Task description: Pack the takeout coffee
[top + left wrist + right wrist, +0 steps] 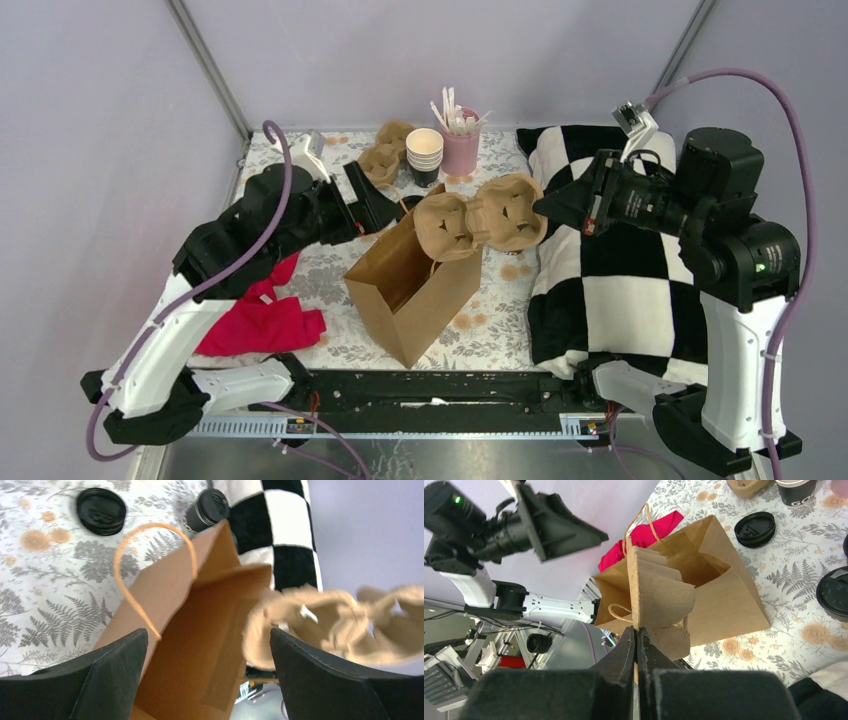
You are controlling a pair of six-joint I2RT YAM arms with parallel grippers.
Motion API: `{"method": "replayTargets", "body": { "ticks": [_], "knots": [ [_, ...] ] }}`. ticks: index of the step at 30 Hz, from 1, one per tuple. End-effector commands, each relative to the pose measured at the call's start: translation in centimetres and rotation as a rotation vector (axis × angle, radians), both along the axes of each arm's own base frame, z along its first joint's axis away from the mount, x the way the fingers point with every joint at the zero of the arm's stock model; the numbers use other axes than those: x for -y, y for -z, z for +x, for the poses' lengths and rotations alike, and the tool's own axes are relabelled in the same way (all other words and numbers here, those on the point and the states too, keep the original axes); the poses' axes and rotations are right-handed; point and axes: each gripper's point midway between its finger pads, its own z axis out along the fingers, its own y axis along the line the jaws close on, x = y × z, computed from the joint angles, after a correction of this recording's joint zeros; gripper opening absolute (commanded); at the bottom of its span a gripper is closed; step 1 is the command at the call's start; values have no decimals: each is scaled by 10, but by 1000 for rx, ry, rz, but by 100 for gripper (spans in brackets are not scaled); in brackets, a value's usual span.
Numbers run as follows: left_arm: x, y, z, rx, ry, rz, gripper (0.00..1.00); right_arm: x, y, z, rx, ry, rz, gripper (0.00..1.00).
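**Fig.** Packing the coffee, 3 views. The right hand [545, 205] was clamped shut on 1 edge of a pulp cup carrier [480, 220], holding it in the air over the mouth of the brown paper bag [410, 285]. In the right wrist view its fingers [624, 652] were pressed flat together on the carrier's near rim, w/ the bag just beyond.

The left hand [385, 210] hung by the bag's far-left corner w/ its jaws spread wide and nothing btw. them. In the left wrist view both fingers [100, 680] stood well apart, w/ the bag's open mouth and 1 rope handle [155, 525] below.

The takeout coffee [207, 510], a black cup w/ a black lid, stood on the table [490, 320] just beside the edge of the black-and-white checked cloth [610, 270], past the bag's far side (not visible from the top camera). A low stack of loose lids [100, 511] lay near it but apart.

At the back of the table stood a stack of lidless cups [424, 155], a pink cup of stirrers [460, 150] and 1 spare carrier [382, 162]. A red cloth [265, 320] lay at the left (partly under the left arm).
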Motion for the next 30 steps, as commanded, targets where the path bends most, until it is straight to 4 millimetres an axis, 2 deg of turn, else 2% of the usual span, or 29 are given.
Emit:
{"method": "replayTargets", "body": {
  "ticks": [1, 5, 8, 11, 14, 17, 20, 23, 26, 28, 30],
  "knots": [
    [-15, 18, 33, -114, -122, -46, 96, 1, 3, -16, 13, -42, -19, 0],
    [-28, 43, 55, -225, -107, -61, 92, 3, 6, -17, 14, -37, -24, 0],
    [-21, 48, 69, -199, -41, -124, 88, 2, 6, -18, 14, -38, -15, 0],
    [-5, 59, 77, -223, 55, -194, 68, 1, 3, -19, 17, -40, -6, 0],
    [3, 59, 85, -202, 92, -213, 41, 1, 0, -17, 17, -35, -2, 0],
    [11, 35, 95, -97, 152, -237, 14, 0, 4, -13, -6, -32, -4, 0],
    [22, 0, 98, 27, 240, -276, 0, -3, 8, -10, -31, -47, 1, 0],
    [27, -30, 96, 121, 291, -309, 0, -5, 13, -10, -44, -71, -9, 0],
    [33, -53, 85, 192, 346, -363, 0, -7, 18, -16, -65, -119, -23, 0],
    [40, -59, 76, 226, 380, -393, 0, -6, 25, -19, -81, -119, -34, 0],
    [47, -55, 70, 204, 396, -417, 0, -4, 32, -20, -102, -102, -39, 0]
  ]
}}
